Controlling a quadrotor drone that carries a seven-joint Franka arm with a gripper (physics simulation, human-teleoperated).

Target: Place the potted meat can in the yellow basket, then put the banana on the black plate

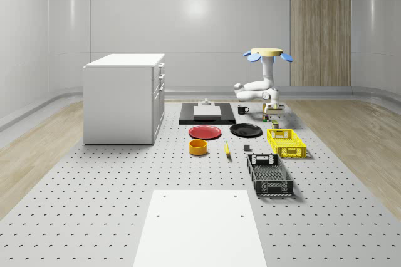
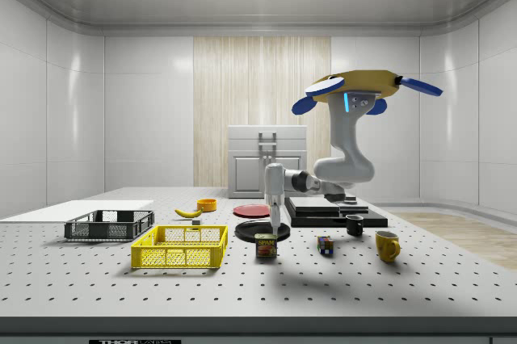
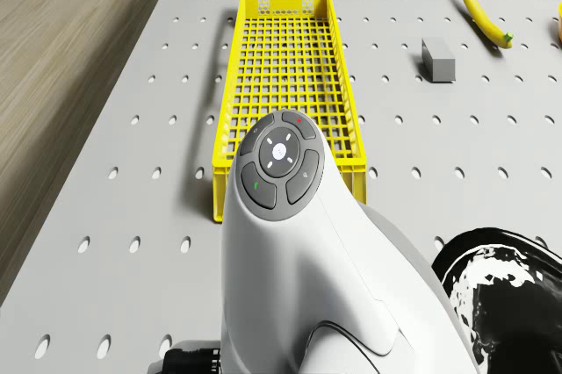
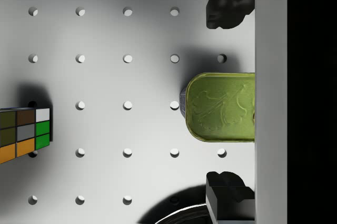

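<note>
Hovering above the far right part of the perforated table (image 1: 94, 204), the drone (image 2: 355, 86) hangs in the air with its arm (image 2: 343, 162) bent down and across toward the side view's left. At the arm's end the gripper (image 2: 275, 229) points straight down just above the potted meat can (image 2: 266, 245). In the wrist view the can (image 4: 221, 107) sits between the two dark fingertips (image 4: 226, 6), which stand wide apart, one on each side of it with clear table showing between each tip and the can, so nothing is held.

That can stands upright on the table, just to the right of the yellow basket (image 2: 179, 247) in the side view, apart from it. A colour cube (image 2: 325, 245) lies near the can on its other side, with a small black mug (image 2: 354, 225) and a yellow mug (image 2: 387, 245) beyond.

In the whole-scene view the black plate (image 1: 245, 130) lies left of the basket (image 1: 286, 143), with a red plate (image 1: 205, 132) further left. Nearer the camera, the banana (image 1: 227, 149) lies flat on the table between an orange bowl (image 1: 198, 147) and a black basket (image 1: 269, 175), touching neither
</note>
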